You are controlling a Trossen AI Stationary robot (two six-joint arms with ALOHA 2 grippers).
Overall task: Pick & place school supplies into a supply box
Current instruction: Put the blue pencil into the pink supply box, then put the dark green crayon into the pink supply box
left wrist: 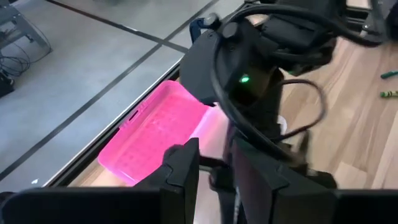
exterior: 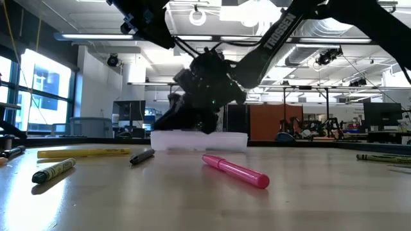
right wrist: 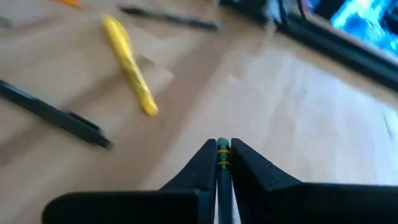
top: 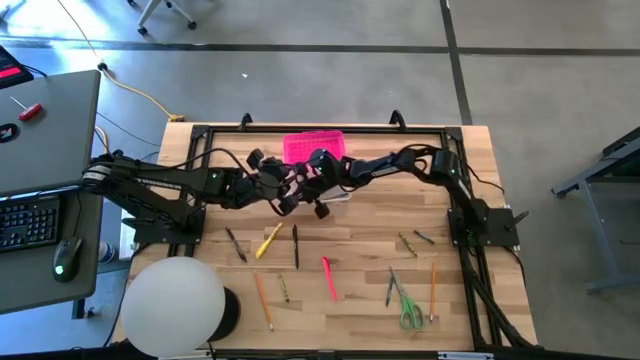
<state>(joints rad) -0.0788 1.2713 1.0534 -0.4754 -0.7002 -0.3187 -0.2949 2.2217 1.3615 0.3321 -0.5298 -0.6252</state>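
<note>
The supply box stands at the table's far middle, its pink lid point(top: 315, 146) open toward the far edge and its clear base point(exterior: 199, 140) on the wood. My right gripper point(right wrist: 223, 152) hangs over the base, shut on a dark pencil with a yellow band. My left gripper point(left wrist: 214, 168) hovers at the box's left end, fingers apart, and I see nothing held between them. On the table lie a yellow marker point(top: 268, 241), a black pen point(top: 296, 246), a pink marker point(exterior: 236, 171), green-handled scissors point(top: 409, 307) and several more pens and pencils. My right gripper pinches the dark pencil between its two fingers, near the yellow-banded part point(right wrist: 223, 157). The pencil runs along the fingers, not across them, and its end shows between the fingertips. It is lifted clear of the table.
A black metal frame point(top: 470, 240) runs around the work area. A white ball-shaped object point(top: 172, 305) stands at the near left corner. A desk with a keyboard point(top: 28, 222) stands beyond the table's left edge. Loose supplies cover the near half of the table.
</note>
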